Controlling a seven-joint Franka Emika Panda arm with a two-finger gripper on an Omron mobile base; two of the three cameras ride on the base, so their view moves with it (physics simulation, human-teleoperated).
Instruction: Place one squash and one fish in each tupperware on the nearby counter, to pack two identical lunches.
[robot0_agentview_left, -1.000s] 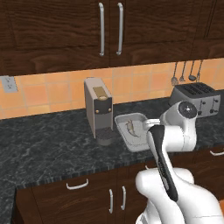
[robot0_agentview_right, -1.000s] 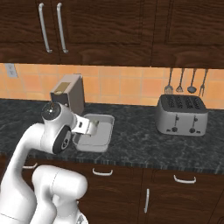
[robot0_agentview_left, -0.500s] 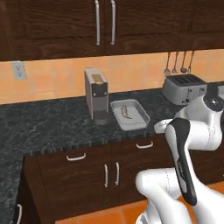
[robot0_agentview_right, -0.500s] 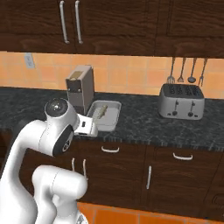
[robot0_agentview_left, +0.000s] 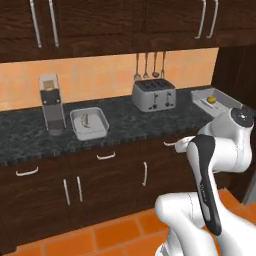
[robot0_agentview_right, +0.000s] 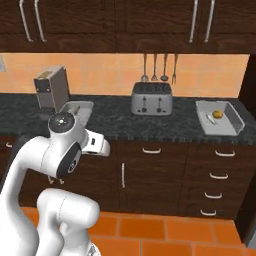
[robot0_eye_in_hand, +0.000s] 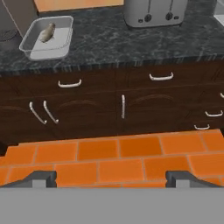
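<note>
On the black counter (robot0_agentview_left: 125, 122) a grey-white tupperware (robot0_agentview_left: 89, 123) beside the coffee machine holds a small slim pale piece that looks like a fish (robot0_agentview_left: 85, 119). The hand view has this tupperware (robot0_eye_in_hand: 47, 38) at its upper left, far off. A second tupperware (robot0_agentview_right: 218, 116) at the counter's right end holds an orange-yellow squash (robot0_agentview_right: 217, 114) and a pale slim fish (robot0_agentview_right: 209, 118). My gripper (robot0_eye_in_hand: 111, 179) is open and empty, held low in front of the drawers, well back from the counter, over the orange floor tiles.
A silver toaster (robot0_agentview_left: 154, 95) stands mid-counter under hanging utensils (robot0_agentview_right: 159, 67). A grey coffee machine (robot0_agentview_left: 51, 102) stands at the left. Dark drawers and doors with silver handles (robot0_eye_in_hand: 122, 106) face me. Wall cabinets hang above.
The whole picture has shifted: the base has driven back and to the right, so the counter looks farther off and the right tupperware has come into view. The gripper stays open.
</note>
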